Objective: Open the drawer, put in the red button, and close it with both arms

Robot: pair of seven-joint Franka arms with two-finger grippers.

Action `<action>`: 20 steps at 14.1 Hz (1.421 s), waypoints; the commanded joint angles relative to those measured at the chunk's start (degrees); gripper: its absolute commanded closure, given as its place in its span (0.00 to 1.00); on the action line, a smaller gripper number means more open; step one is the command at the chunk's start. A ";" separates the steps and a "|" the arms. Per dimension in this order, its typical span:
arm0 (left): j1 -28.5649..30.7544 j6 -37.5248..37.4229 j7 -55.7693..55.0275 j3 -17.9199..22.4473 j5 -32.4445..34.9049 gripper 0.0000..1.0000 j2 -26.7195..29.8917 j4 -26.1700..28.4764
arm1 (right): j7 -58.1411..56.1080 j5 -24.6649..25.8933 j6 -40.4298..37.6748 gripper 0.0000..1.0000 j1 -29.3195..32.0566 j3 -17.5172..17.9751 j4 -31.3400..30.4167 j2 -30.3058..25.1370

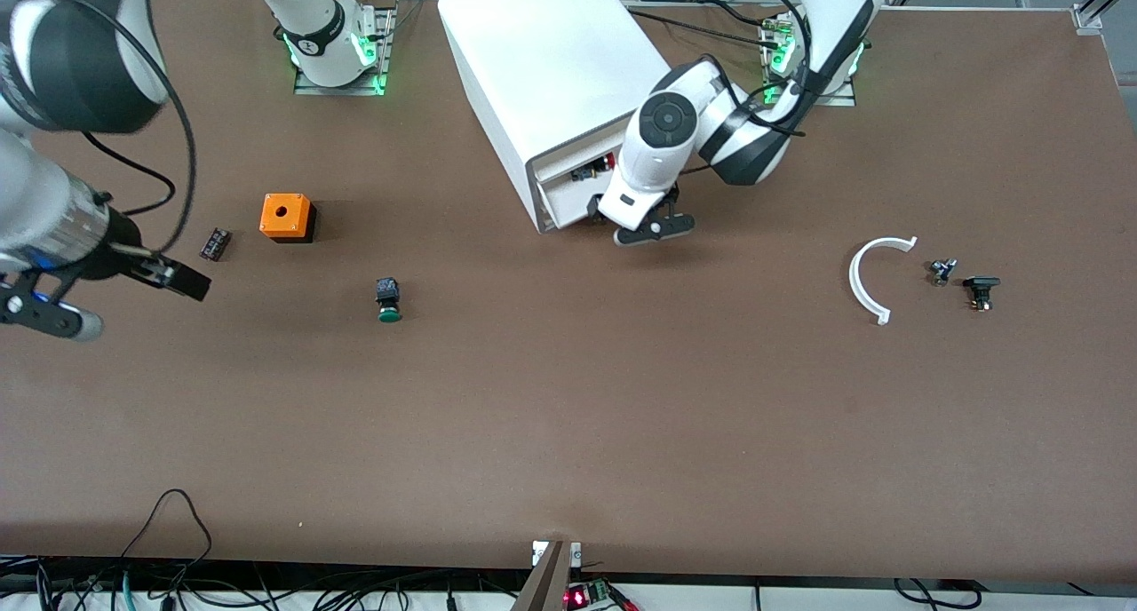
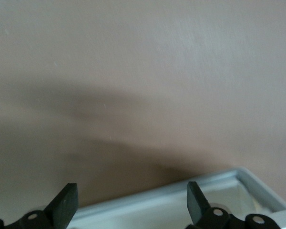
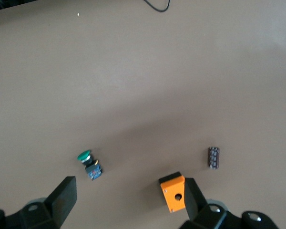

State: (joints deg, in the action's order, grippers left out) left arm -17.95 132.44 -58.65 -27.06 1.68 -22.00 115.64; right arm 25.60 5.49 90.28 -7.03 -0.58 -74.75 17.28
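the shallow white plastic drawer (image 1: 568, 194) stands pulled out of the big white box-shaped cabinet (image 1: 551, 69), with the small red-capped button (image 1: 609, 161) inside it. the left gripper (image 1: 655, 229) hangs at the drawer's front edge, fingers wide apart and empty. the right gripper (image 1: 124, 296) moves, spread wide and empty, over the table's right-arm end near the orange box with a hole (image 1: 287, 217).

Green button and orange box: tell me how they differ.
The green button is small, with a round green cap on a dark body; the orange box is bigger, blocky, with a hole in its top. The green button lies on its side; the orange box sits flat. The green button lies nearer the front camera. Both rest on the table, untouched.
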 commanded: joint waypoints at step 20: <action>17.33 -12.95 15.26 6.21 -0.62 0.00 10.22 -10.31 | -21.82 -1.89 9.29 0.00 2.90 -4.87 -35.27 -25.79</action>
State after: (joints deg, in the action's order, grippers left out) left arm -0.78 127.19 -50.88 -23.32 1.78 -13.11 110.23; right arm 4.59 4.56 96.91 -4.17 -5.60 -105.71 -4.85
